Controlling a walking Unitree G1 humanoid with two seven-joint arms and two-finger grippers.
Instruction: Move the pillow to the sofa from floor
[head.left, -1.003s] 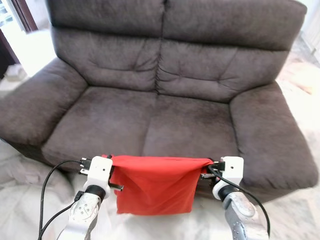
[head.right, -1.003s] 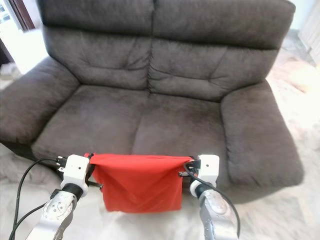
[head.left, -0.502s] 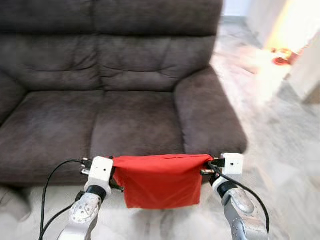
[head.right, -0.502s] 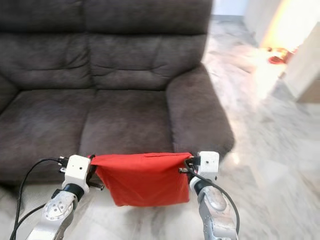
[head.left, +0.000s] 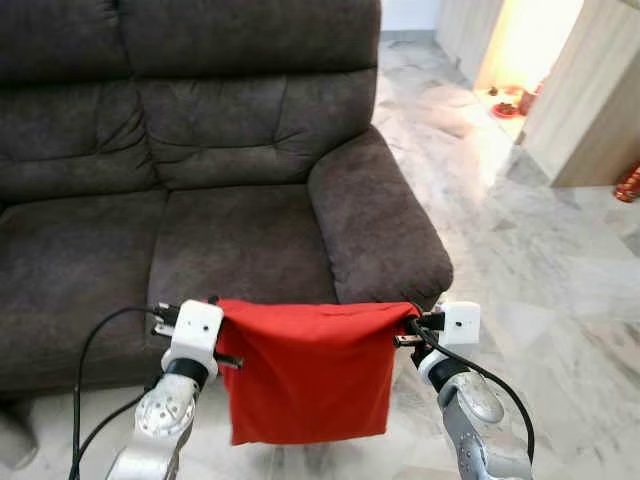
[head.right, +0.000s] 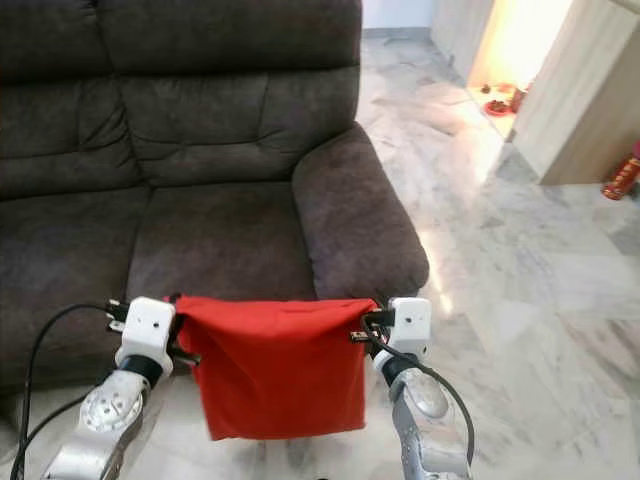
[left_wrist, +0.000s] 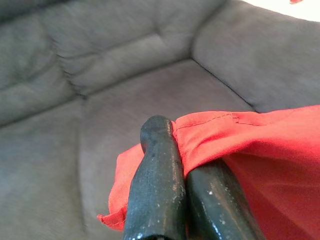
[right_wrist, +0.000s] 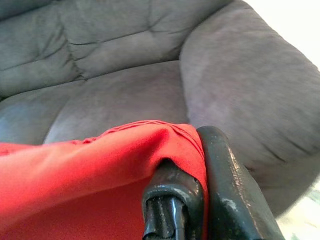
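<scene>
Your whole view is sliding to the right compared with a moment ago, so the sofa (head.left: 200, 170) is now sitting more to the left and the shiny floor (head.left: 520, 230) is showing on the right. That is your whole body turning, not the things moving.

Your left gripper (left_wrist: 182, 187) is pinching one top corner of the red pillow (head.left: 305, 375), with both black fingers pressed tight on the cloth. Your right gripper (right_wrist: 192, 190) is pinching the other top corner the same way. You are holding the pillow up between them, and it is hanging down flat like a thin red bag. It is up off the floor, in front of the sofa's near edge, but it is not touching the seat yet.

Past the pillow, the right seat cushion (head.left: 240, 245) is lying straight ahead, and the fat right armrest (head.left: 375, 230) is just beyond your right gripper.

To do this part well, I think you are needing to turn back a little to the left, so both grippers are facing the seat and not the armrest. Keep both pinches tight and level while you are reaching forward, and let go only when the pillow is over the cushion.
</scene>
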